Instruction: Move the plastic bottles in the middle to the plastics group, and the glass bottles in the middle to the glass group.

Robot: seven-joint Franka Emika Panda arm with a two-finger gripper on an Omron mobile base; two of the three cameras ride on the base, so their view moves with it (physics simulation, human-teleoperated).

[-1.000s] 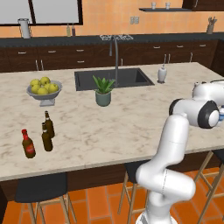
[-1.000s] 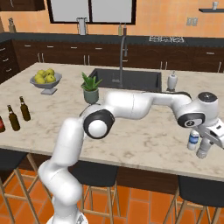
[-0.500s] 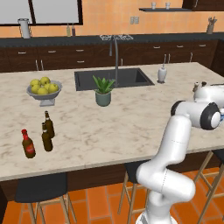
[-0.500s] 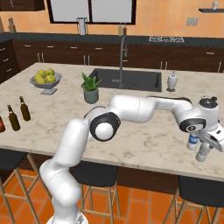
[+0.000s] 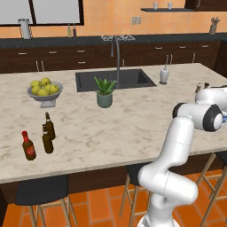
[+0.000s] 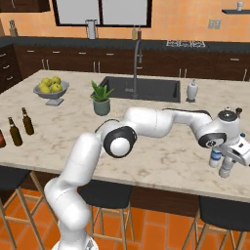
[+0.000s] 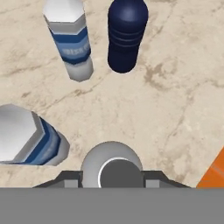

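- Firstly, at the far left of the beige marble counter (image 5: 133, 128): a dark bottle with red label and red cap (image 5: 28, 145), and just beside it two slim dark brown glass bottles (image 5: 47, 139), all three upright and close together as one group.
- Further right, toward the back: a grey bowl of yellow-green fruit (image 5: 44, 91), then a small green plant in a grey pot (image 5: 105, 93), then a dark sink with a tall tap (image 5: 115, 79), then a white soap dispenser (image 5: 164, 74).
- At the right end of the counter, near the front edge: the two-finger gripper (image 6: 229, 165), pointing down and clenched around a plain greyish plastic bottle with dark grey cap (image 7: 111, 164).
- In the hand view, one dark fingertip (image 7: 70, 177) against each side of this bottle; bottle upright, seemingly with its base on the marble, but cannot tell for sure.
- Just beside the held bottle: a clear plastic bottle with blue label (image 7: 26, 135), upright and apart from the fingers.
- A little beyond: a second blue-banded translucent bottle (image 7: 70, 37) and a dark navy ribbed bottle (image 7: 127, 35), near each other, not touching.
- Behind the hand, toward the back edge: small salt and pepper shakers (image 6: 239, 112).
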